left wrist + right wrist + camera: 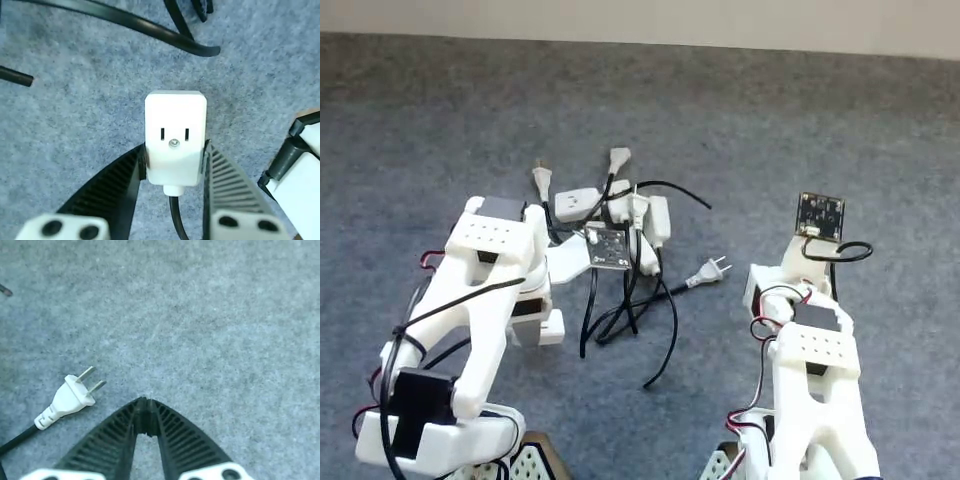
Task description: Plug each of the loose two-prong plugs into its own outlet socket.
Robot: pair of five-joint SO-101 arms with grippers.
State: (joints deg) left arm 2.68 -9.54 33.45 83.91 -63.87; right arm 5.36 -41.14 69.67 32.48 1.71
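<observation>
Looks like robotics lab or maker's test bench. Grey short-pile carpet mat (800,120) as work surface under tangle of black cords with white plugs and sockets (648,255). White plastic left arm (485,300) and white plastic right arm (815,380) flank tangle, red and black wiring (760,325) exposed. Bare square circuit board (820,213) on right arm's side of tangle. Plain pale wall strip (720,20) beyond tangle.

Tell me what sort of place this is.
Likely a robotics test bench: a grey felt-like work surface, white left arm and right arm side by side, a loose plug and an outlet socket on black cords.
</observation>
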